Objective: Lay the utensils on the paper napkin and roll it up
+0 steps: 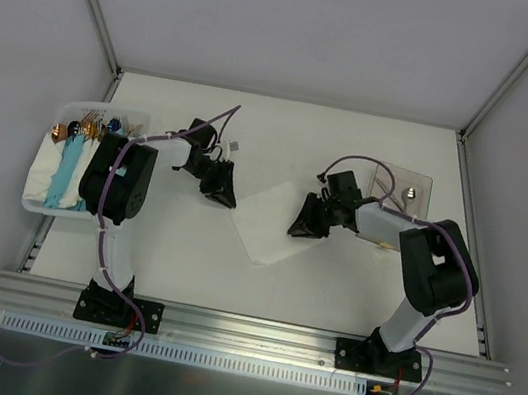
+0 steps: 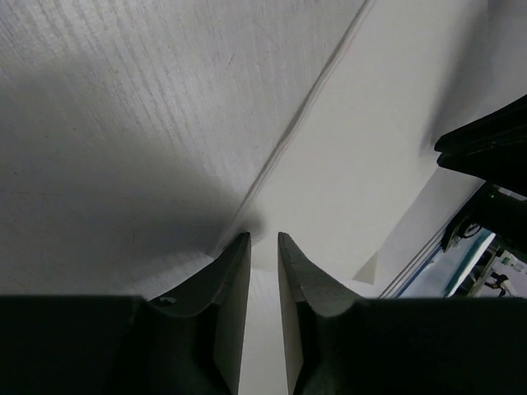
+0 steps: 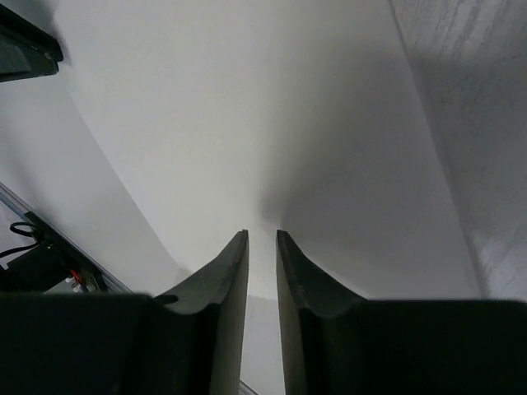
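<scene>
The white paper napkin (image 1: 270, 229) lies flat as a diamond on the white table between my two grippers. My left gripper (image 1: 221, 195) sits low at its left corner. My right gripper (image 1: 304, 225) sits low at its right corner. Both stand with only a thin slit between the jaws and nothing shows in it. In each wrist view a straight sheet edge runs away from the fingertips (image 2: 240, 247) (image 3: 240, 243). A slim utensil with a rounded silvery end (image 1: 409, 193) lies on the clear tray (image 1: 423, 184). Coppery and dark utensil ends (image 1: 81, 128) show in the white bin.
The white bin (image 1: 35, 200) at the left edge holds light-blue rolled bundles (image 1: 67, 175) and white paper. The clear tray sits behind my right arm. Grey walls with metal posts close in the table on three sides. A metal rail (image 1: 242, 331) runs along the near edge.
</scene>
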`<move>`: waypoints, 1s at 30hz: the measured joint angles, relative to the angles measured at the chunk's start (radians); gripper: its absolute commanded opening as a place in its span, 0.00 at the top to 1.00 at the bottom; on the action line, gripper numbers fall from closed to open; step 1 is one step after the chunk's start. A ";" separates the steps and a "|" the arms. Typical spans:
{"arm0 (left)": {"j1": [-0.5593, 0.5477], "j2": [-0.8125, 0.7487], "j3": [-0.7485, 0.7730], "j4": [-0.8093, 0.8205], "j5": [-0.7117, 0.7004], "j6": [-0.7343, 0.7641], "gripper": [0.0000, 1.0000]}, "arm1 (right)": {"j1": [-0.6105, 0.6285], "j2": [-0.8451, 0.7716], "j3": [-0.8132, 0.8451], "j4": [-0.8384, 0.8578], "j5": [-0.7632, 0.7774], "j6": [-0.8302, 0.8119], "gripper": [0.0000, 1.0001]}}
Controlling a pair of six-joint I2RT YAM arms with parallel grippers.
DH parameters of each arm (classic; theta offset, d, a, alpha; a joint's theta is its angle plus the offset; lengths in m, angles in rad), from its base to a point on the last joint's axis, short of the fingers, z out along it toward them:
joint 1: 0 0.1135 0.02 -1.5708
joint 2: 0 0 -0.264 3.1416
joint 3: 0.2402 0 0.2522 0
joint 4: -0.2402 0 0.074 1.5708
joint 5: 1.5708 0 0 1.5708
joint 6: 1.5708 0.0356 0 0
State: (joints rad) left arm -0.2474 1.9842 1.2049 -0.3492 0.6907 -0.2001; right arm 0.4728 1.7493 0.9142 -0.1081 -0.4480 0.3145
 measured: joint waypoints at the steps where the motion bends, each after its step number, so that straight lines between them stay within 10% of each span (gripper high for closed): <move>1: 0.000 -0.001 0.001 0.000 0.010 0.001 0.74 | 0.000 -0.018 0.000 -0.011 0.006 -0.006 0.74; 9: 0.000 -0.147 0.018 -0.030 0.074 0.023 0.32 | -0.043 -0.330 0.174 -0.241 0.094 -0.138 0.36; 13: 0.000 -0.322 0.071 -0.046 0.087 0.055 0.16 | -0.101 -0.428 0.351 -0.375 0.156 -0.270 0.35; 30: 0.000 -0.739 -0.059 -0.192 -0.014 0.186 0.14 | -0.549 -0.084 0.486 -0.711 0.459 -0.418 0.71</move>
State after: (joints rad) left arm -0.2474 1.2457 1.1461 -0.5411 0.6765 -0.0143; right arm -0.0761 1.6653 1.4006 -0.8192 0.0105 -0.1040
